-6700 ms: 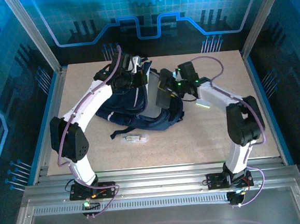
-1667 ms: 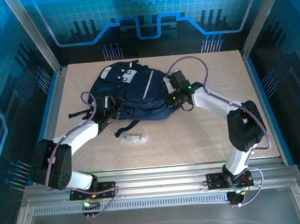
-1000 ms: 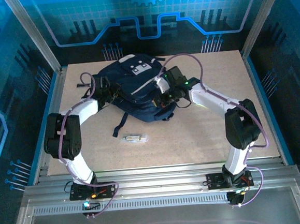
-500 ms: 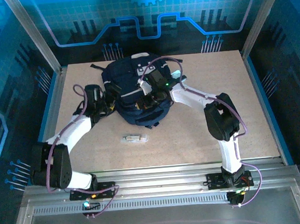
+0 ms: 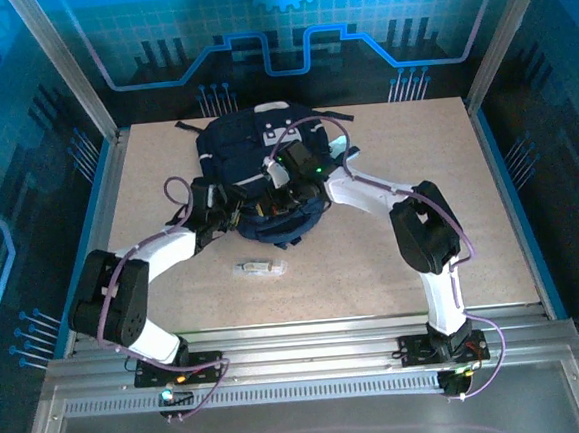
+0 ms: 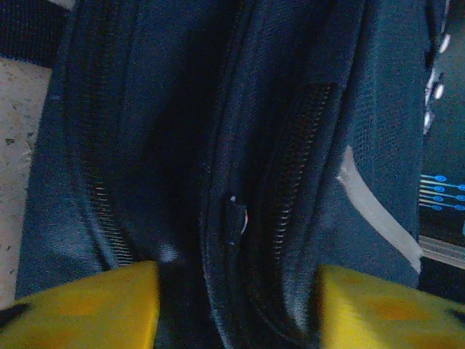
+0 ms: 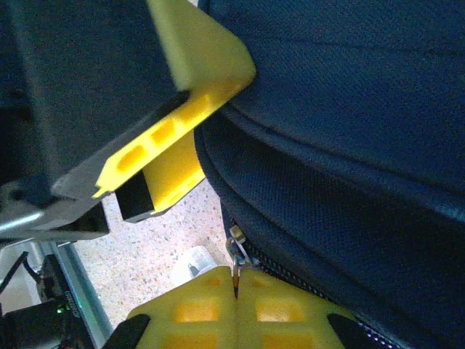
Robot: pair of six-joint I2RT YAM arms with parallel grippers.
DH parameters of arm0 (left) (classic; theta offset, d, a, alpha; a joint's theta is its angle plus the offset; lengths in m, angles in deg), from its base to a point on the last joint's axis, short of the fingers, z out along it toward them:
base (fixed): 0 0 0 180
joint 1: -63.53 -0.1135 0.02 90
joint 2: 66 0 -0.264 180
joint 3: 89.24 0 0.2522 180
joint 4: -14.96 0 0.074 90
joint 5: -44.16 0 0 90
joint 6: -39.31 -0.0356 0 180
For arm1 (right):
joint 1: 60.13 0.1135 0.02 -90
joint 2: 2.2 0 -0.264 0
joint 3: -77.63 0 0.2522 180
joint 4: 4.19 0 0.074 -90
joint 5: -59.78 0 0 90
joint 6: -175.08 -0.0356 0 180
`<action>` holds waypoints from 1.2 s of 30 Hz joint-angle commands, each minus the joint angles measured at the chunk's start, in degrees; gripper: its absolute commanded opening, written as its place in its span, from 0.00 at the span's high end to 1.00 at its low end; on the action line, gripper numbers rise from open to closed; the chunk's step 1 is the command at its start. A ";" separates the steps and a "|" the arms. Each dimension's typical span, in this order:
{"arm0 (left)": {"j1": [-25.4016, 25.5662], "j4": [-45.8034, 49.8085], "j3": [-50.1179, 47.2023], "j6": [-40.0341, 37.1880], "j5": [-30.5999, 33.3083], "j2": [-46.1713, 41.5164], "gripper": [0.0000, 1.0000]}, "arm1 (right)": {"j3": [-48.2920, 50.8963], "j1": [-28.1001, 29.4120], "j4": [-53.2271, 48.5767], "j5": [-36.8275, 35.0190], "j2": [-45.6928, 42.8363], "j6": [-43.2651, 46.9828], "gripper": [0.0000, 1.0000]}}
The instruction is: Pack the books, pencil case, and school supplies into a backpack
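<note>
As the right pincer (image 7: 236,276) pinches the zipper pull (image 7: 235,251) between fully closed fingertips, the dark navy backpack (image 5: 249,144) lies slumped directly ahead of it, on the far middle of the table (image 5: 421,236). Soft and floppy, the pack would likely buckle and slide rather than resist a tug. The small metal pull therefore looks the right hold, with the fabric beside the zip left outside the fingertips. The left pincer (image 6: 236,280), jaws apart, straddles a fold of that fabric and is not closed on it. The right arm reaches across, elbow raised; the left arm lies low along the table. A short clear tube (image 5: 258,267) lies on the near side of both pincers, apart from the pack.
</note>
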 commanded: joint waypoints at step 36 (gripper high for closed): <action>-13.07 9.70 15.88 -18.83 -8.04 2.04 0.95 | 6.29 -12.92 -6.84 -13.99 -9.28 11.32 1.00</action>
